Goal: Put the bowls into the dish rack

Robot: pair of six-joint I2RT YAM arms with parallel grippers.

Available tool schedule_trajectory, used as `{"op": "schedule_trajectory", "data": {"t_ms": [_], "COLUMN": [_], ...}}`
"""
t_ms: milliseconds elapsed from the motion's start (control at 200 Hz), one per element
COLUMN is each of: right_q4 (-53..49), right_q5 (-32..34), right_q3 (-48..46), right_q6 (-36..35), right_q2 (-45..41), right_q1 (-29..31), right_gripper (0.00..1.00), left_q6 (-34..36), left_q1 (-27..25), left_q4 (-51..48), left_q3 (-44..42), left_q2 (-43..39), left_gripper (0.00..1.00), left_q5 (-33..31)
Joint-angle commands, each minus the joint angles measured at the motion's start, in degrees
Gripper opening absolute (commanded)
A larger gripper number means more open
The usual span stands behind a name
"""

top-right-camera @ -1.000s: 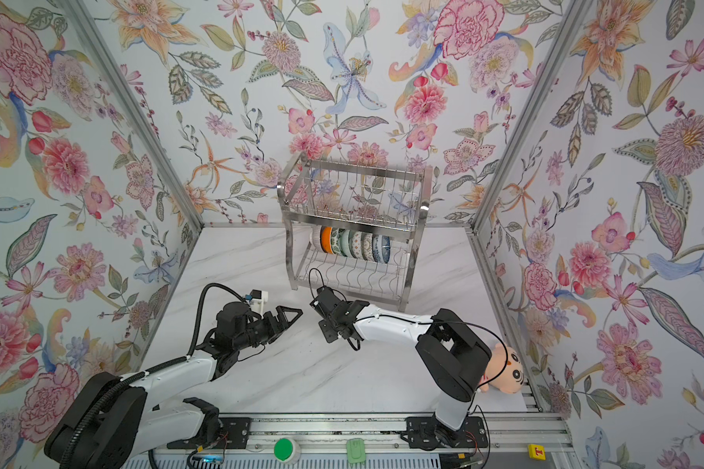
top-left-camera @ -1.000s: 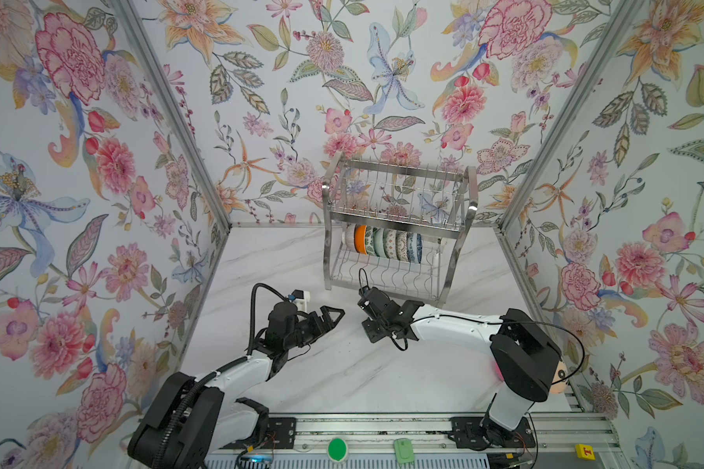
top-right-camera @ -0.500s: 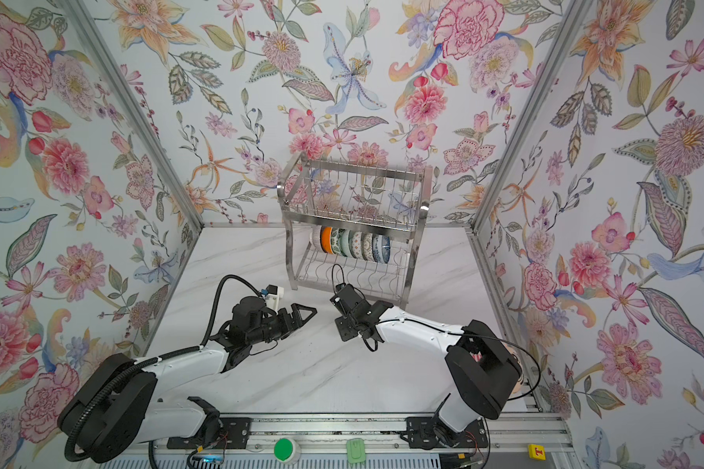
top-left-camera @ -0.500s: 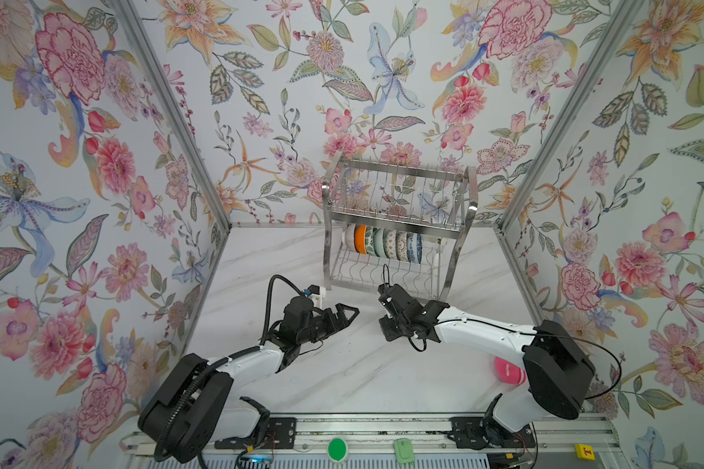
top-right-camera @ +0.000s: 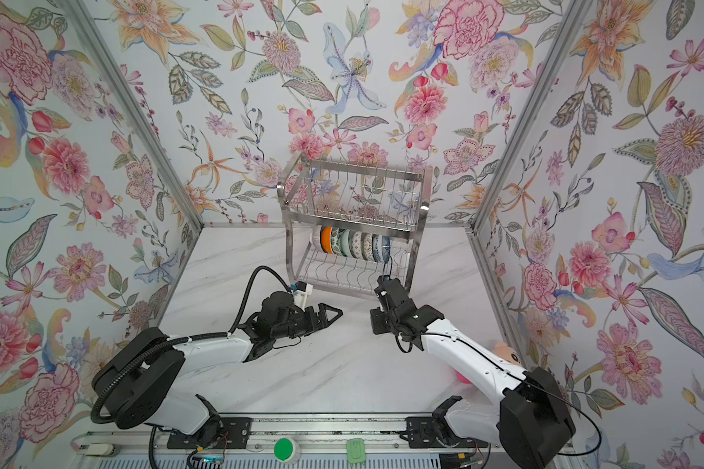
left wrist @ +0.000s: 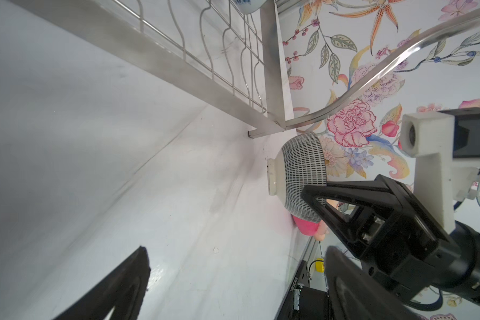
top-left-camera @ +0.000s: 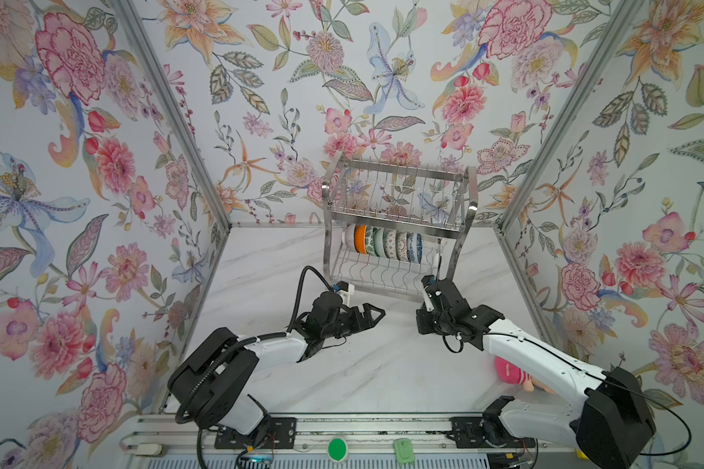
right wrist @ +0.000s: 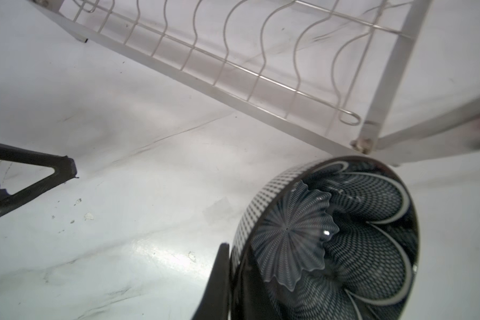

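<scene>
- Bowls (top-left-camera: pixel 387 243) stand in a row on their edges in the dish rack (top-left-camera: pixel 395 177), under its top shelf. One more, the dark bowl (right wrist: pixel 330 241), is held low by the rack's front right leg.
- The right gripper (top-left-camera: pixel 432 285) is pinching the dark bowl by its rim. The left gripper (top-left-camera: pixel 368 316) is spread wide and holds nothing. It hangs over the table (top-left-camera: pixel 362 377) in front of the rack.
- I think the job now is to slide this bowl in beside the row. It should go in on its edge, lined up with a free gap in the wires. It must not bump the leg or the last bowl in the row. Let go only when the wires hold it.
- Both top views show the row and both arms, but the dark bowl is hard to make out there.
- The right wrist view shows the petal pattern inside the bowl and a finger (right wrist: pixel 221 277) on the rim.
- The left wrist view shows its dotted outside, tipped on its side, with a pink toy (left wrist: pixel 306 228) behind it.
</scene>
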Motion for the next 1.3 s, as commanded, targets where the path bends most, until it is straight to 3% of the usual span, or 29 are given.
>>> {"op": "schedule_trajectory", "data": {"t_ms": [0,225,435,731,1121,1296], "right_q4": [-1.89,-5.12,-5.14,7.43,32.69,41.74], "right_q5": [-2.13,-4.04,-10.54,-24.33,-42.34,-46.15], "right_q3": [-1.09,-1.73,1.81,9.39,15.10,16.47], "right_q6": [-0.11,-1.61,-1.78,8.92,21.42,25.46], "right_q2": [-4.76,-10.44,-11.11,-3.19,11.09,15.92], "right_q1": [-4.08,-15.08,-30.20,-43.06,-44.66,-44.07], "right_gripper": [0.00,0.00,0.00,0.00,0.00,0.00], "left_q6": [-0.59,-2.70,-3.44,-3.11,-1.43,-0.38], "left_q1": [-2.51,-7.39,-10.17,-10.93,-10.91,-10.74], "left_q4": [2.78,5.68,5.55,2.84,-1.50,-3.71], "left_q3": [4.05,11.87,19.47,28.73,38.73,42.11], "left_q2": [4.02,11.46,16.89,22.43,27.69,29.05], "left_gripper": [1.00,0.99,0.99,0.99,0.99,0.99], "left_q5": [-1.98,-4.35,-6.52,-8.82,-9.64,-9.45]}}
